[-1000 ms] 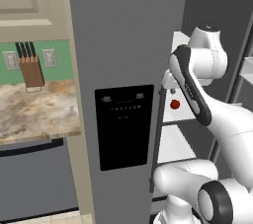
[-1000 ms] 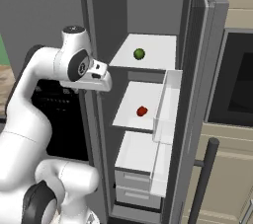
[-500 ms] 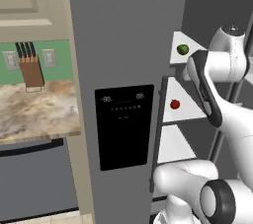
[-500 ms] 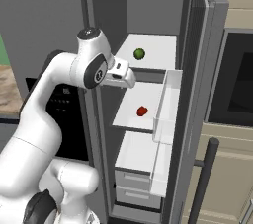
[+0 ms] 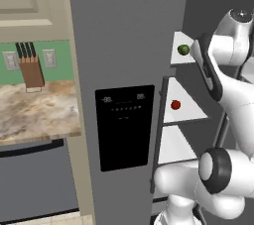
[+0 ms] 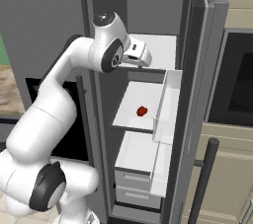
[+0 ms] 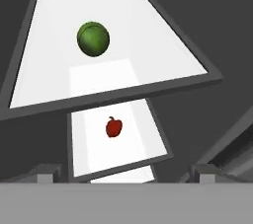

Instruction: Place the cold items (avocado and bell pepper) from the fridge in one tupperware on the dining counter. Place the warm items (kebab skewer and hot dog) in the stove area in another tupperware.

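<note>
**Open-jawed hand looking down over the fridge shelves**

The tall grey steel fridge [image 5: 124,60] with a black rectangular dispenser panel [image 5: 125,126] on its closed door is standing with its other door [image 6: 207,70] swung open, showing white shelves [image 6: 141,107] inside; to its left in the left base view, a stretch of beige-brown marbled stone counter [image 5: 34,112] is carrying a wooden knife block [image 5: 31,73] against a green wall; the white robot arm [image 6: 59,99] is reaching into the open compartment at the level of the top shelf [image 7: 148,30]; the two-finger gripper [image 7: 126,172] is hanging above the shelves with its jaws standing wide apart and gripping nothing, only its dark tips showing at the bottom of the hand view; the small roundish green avocado [image 7: 93,39] is lying on the top shelf, towards its left side in the hand view, well apart from the fingertips; the tiny red bell pepper [image 7: 114,127] with a dark stem is sitting on the shelf below, near its middle; in the left base view the avocado [image 5: 184,49] is showing just beside the arm's dark joint, with the pepper [image 5: 175,104] one shelf lower.
</note>
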